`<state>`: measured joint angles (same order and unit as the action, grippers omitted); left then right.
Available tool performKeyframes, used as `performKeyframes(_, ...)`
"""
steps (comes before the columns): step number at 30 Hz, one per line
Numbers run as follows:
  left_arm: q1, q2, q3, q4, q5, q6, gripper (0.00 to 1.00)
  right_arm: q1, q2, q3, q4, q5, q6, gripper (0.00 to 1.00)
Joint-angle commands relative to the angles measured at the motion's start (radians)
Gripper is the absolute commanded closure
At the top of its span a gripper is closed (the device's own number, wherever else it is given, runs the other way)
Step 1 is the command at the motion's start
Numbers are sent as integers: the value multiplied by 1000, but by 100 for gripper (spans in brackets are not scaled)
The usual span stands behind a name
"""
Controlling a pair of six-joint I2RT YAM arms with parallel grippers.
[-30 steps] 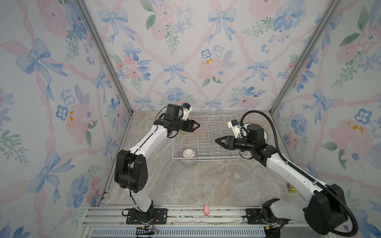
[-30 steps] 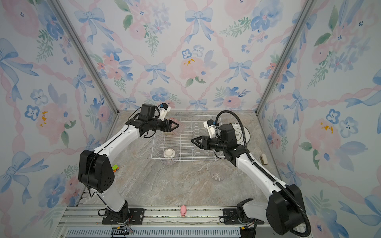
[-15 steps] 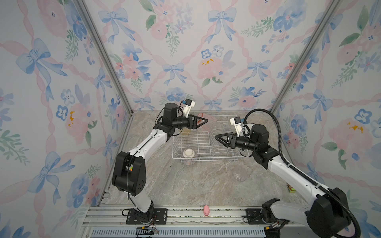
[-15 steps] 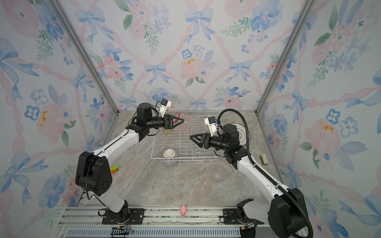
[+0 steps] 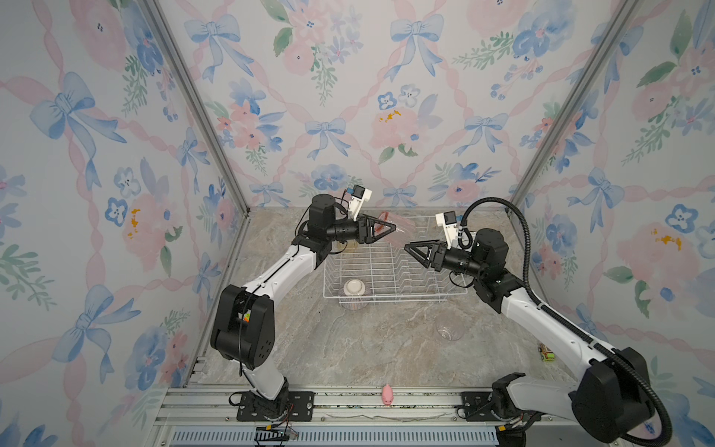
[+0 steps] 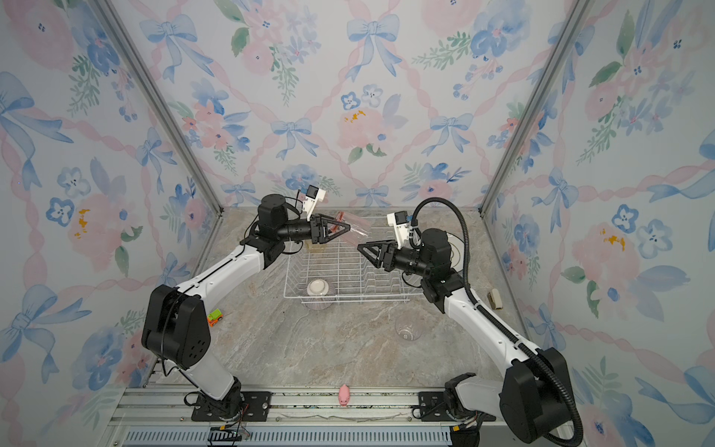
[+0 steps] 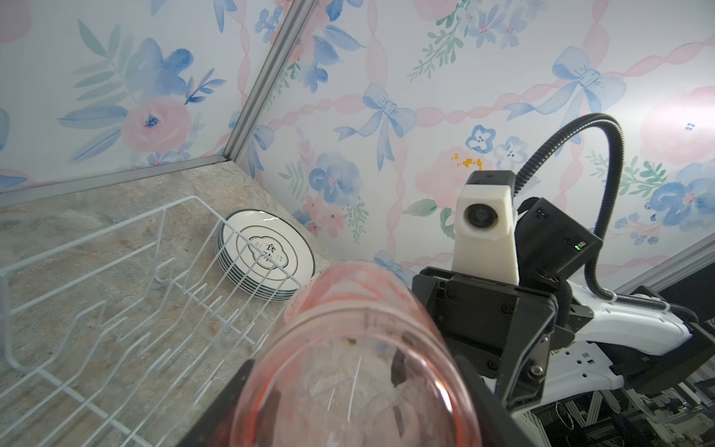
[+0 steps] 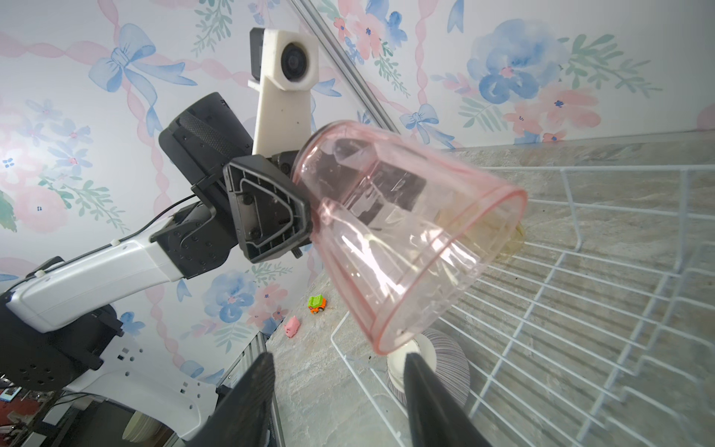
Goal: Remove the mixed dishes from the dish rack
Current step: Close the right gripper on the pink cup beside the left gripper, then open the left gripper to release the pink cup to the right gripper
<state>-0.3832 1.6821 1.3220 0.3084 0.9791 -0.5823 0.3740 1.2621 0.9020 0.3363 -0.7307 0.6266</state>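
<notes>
Two black parallel grippers face each other above the large white wire dish rack (image 5: pixel 387 298) (image 6: pixel 348 298) (image 7: pixel 116 232) (image 8: pixel 580 247), which stands on the grey marble-patterned table (image 5: pixel 367 356) near the back wall. The left gripper (image 5: pixel 389 227) (image 6: pixel 344 229) is clamped across the narrow base end of a transparent pink plastic tumbler (image 5: pixel 400 228) (image 6: pixel 356 228) (image 7: pixel 356 348) (image 8: pixel 406 240). It holds the tumbler on its side in the air over the rack's back half, with the wide mouth pointing toward the right arm and tipped slightly down. The right gripper (image 5: pixel 408 246) (image 6: pixel 360 245) (image 8: pixel 338 356) has its jaws spread with nothing between them. In the right wrist view its tips sit just short of the tumbler's rim, and whether they touch it cannot be told. Inside the rack, a purplish striped ribbed bowl (image 5: pixel 354 294) (image 6: pixel 319 292) (image 8: pixel 449 356) lies upside down in the front left corner. A pale yellow translucent tumbler (image 5: pixel 348 245) (image 6: pixel 315 247) (image 8: pixel 516 240) stands in the back left corner below the left gripper. A clear glass tumbler (image 5: pixel 449 331) (image 6: pixel 408 329) sits on the table in front of the rack's right end. In the left wrist view a stack of round white dark-rimmed plates with lettering (image 7: pixel 267 251) rests on the table just outside the rack's end wall. A small pink pig toy (image 5: pixel 387 394) (image 6: pixel 343 394) lies on the front rail.
</notes>
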Motion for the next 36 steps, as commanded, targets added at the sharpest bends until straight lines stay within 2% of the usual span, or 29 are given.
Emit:
performKeyframes(1,-13,-24,8,62,39,-23,51,-17,13,29,55,12,27,44)
performKeyframes(9,-31,-18,9,92,54,-43,51,-32,33,44,121,-12,50,47)
performKeyframes(14,-43,8,9,116,53,-59,52,-32,55,47,238,-51,114,56)
performKeyframes(22,-66,47,27,175,60,-100,52,-26,77,56,294,-56,142,72)
performKeyframes(26,-76,66,37,185,65,-109,52,-24,79,67,312,-94,148,85)
performKeyframes(29,-80,71,36,190,63,-114,45,-21,74,74,305,-89,145,100)
performKeyframes(33,-81,60,30,191,58,-110,34,-14,55,90,252,-83,106,100)
performKeyframes(34,-80,56,28,192,53,-108,28,-15,48,96,224,-75,89,100)
performKeyframes(35,-79,49,25,192,46,-106,5,-14,38,102,196,-71,71,100)
performKeyframes(36,-77,43,23,192,39,-104,2,-12,28,107,169,-72,55,100)
